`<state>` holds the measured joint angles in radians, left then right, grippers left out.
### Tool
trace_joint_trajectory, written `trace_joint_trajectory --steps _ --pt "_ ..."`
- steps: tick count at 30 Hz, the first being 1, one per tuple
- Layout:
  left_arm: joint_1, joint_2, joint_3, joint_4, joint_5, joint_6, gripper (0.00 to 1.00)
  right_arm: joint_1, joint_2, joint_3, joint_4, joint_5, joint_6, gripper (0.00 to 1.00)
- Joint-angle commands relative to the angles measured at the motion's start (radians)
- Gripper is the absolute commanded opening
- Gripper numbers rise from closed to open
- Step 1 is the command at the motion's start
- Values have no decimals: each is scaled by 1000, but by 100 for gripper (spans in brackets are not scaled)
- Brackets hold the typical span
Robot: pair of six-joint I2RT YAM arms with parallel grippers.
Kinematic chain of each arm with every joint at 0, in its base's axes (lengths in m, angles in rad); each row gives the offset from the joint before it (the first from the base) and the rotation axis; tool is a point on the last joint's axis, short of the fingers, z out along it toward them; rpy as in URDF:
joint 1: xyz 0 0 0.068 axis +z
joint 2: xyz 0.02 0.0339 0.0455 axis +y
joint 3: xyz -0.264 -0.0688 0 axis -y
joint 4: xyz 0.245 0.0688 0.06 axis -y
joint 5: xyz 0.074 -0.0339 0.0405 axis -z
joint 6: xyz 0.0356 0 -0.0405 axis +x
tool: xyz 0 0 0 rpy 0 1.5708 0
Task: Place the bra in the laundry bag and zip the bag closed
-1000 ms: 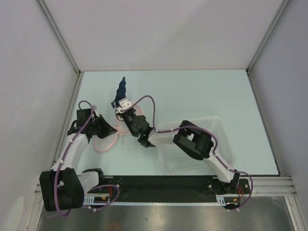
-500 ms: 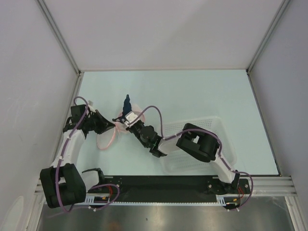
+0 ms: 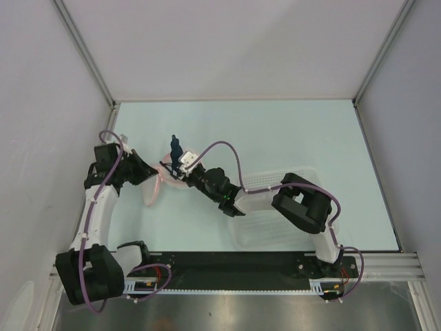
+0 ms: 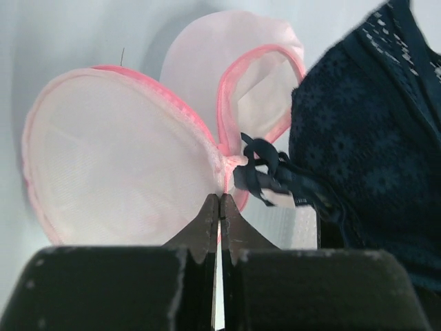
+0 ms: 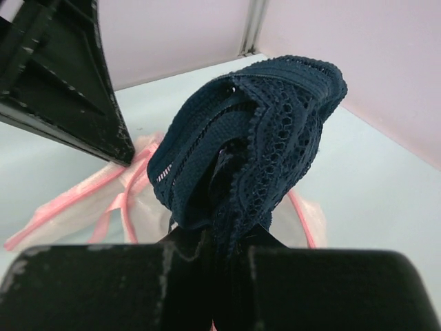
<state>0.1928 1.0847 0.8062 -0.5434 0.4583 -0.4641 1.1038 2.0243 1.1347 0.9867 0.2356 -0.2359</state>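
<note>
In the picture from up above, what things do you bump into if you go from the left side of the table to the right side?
left gripper → laundry bag → bra → white basket

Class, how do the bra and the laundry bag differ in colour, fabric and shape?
The bra is dark navy lace; the laundry bag pale sheer mesh with pink trim. The bra is bunched; the laundry bag gapes open. Shared: each is pinched, laundry bag by left gripper, bra by right gripper.
</note>
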Motion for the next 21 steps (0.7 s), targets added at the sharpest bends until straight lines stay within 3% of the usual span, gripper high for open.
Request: trace_joint_trajectory --steps 1,9,14,21 --pt "8 -52 39 2 43 30 0 -41 -7 69 -129 -130 64 0" --pt "2 -88 21 62 97 19 0 -45 51 129 -215 -214 70 0" --pt "-6 -65 33 72 56 41 0 -68 31 125 -287 -343 41 0" --pt "-7 -59 44 56 -32 70 0 -70 -52 68 -332 -349 -25 0"
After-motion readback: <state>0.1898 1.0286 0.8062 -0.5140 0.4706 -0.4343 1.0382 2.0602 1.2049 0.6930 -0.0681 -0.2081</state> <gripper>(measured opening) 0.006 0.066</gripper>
